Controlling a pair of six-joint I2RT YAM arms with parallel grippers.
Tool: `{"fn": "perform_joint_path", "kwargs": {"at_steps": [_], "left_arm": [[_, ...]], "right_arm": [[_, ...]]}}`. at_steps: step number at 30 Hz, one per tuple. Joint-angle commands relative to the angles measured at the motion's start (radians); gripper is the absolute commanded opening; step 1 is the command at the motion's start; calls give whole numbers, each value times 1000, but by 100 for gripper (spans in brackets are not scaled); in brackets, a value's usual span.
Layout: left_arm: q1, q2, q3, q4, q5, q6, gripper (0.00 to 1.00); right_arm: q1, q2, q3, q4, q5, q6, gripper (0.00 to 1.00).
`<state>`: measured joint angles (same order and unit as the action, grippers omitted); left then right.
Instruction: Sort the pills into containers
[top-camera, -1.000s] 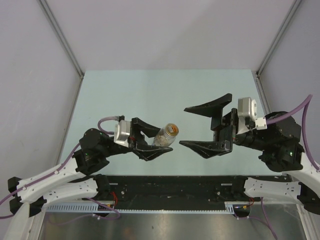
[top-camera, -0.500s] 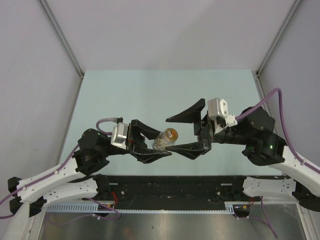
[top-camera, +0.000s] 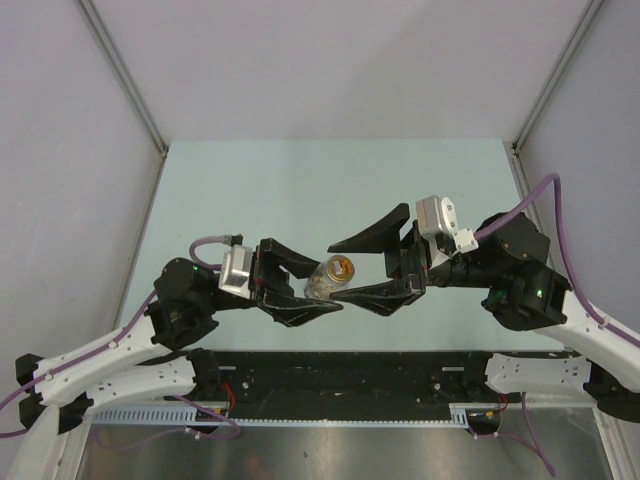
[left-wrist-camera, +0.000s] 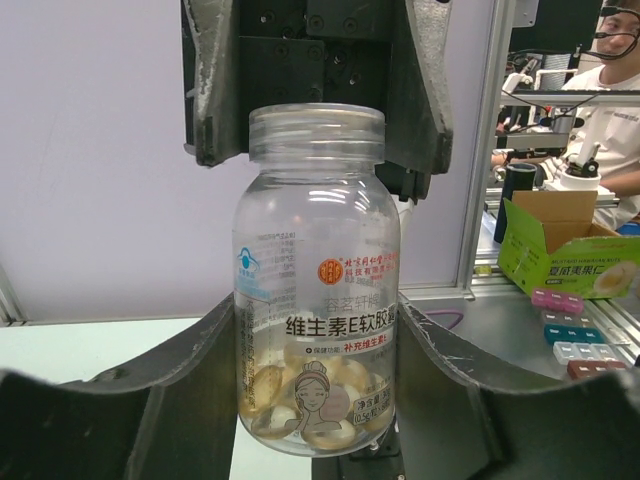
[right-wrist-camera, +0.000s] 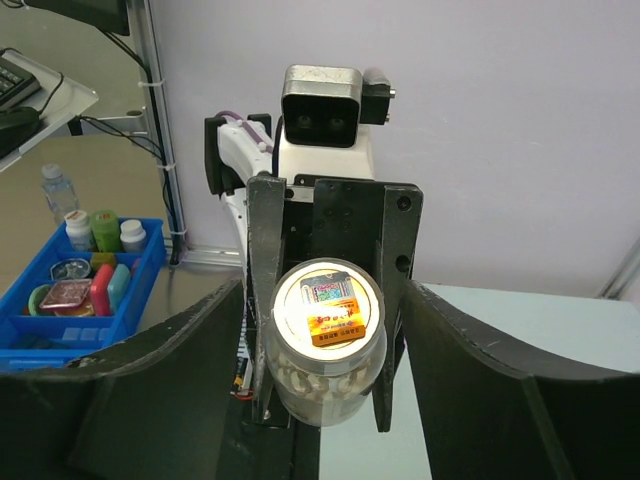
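My left gripper (top-camera: 330, 284) is shut on the stubby clear jar (top-camera: 333, 276) and holds it above the table. In the left wrist view the jar (left-wrist-camera: 318, 290) stands between my fingers (left-wrist-camera: 185, 385), with pale tan pills (left-wrist-camera: 300, 400) in its bottom. My right gripper (top-camera: 334, 270) is open, its fingers on either side of the jar's top end without touching it. In the right wrist view the jar's white top with an orange label (right-wrist-camera: 328, 305) faces the camera between my open fingers (right-wrist-camera: 480, 360). The blue-capped vial is out of view.
The pale green table (top-camera: 330, 180) is walled by grey panels on three sides. Beyond the table, a blue bin of small bottles (right-wrist-camera: 75, 285) shows at the left of the right wrist view. A green box (left-wrist-camera: 565, 250) and pill organisers show off the table in the left wrist view.
My right arm has swung left from the table's right side, and its open fingers now straddle the jar's top. The left gripper has kept hold of the jar, shifting slightly.
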<state>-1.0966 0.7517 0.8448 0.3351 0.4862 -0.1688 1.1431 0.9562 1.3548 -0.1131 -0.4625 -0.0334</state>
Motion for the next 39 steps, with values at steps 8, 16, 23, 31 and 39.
{"fn": "perform_joint_path", "kwargs": {"at_steps": [8,16,23,31,39], "left_arm": [[0,-12,4,61,18,-15,0],[0,-22,-15,59,-137,-18,1],[1,0,-35,55,-448,109,0],[0,64,-3,53,-574,190,0],[0,66,-29,53,-546,181,0]], "right_arm": [[-3,-5,3,47,-39,12,29],[-3,15,3,39,134,29,0],[-3,65,3,72,597,81,0],[-5,93,3,101,762,93,1],[-6,56,3,87,685,113,74]]}}
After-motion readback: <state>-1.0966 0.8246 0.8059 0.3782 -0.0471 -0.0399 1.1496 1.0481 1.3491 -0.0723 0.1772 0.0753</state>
